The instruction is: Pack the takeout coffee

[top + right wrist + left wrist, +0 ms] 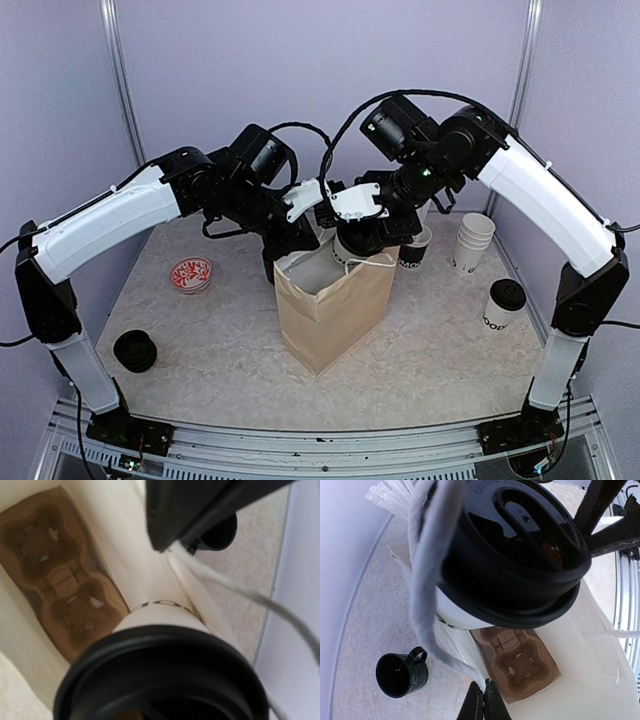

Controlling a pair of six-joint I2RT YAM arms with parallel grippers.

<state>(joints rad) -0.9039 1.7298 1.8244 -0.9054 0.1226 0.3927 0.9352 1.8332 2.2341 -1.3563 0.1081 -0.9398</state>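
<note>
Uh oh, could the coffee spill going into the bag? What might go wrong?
1. The coffee cup in the right gripper hangs above the cup carrier deep in the paper bag. If it misses a pocket, it may tip over.
2. The left gripper pinches only the thin bag handle. If that slips, the bag mouth could sag against the cup.
3. That handle runs close beside the cup and might snag it.

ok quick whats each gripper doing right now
Left gripper: closed, pinching the handle of the paper bag.
Right gripper: gripping a lidded coffee cup at the bag's mouth.
</note>
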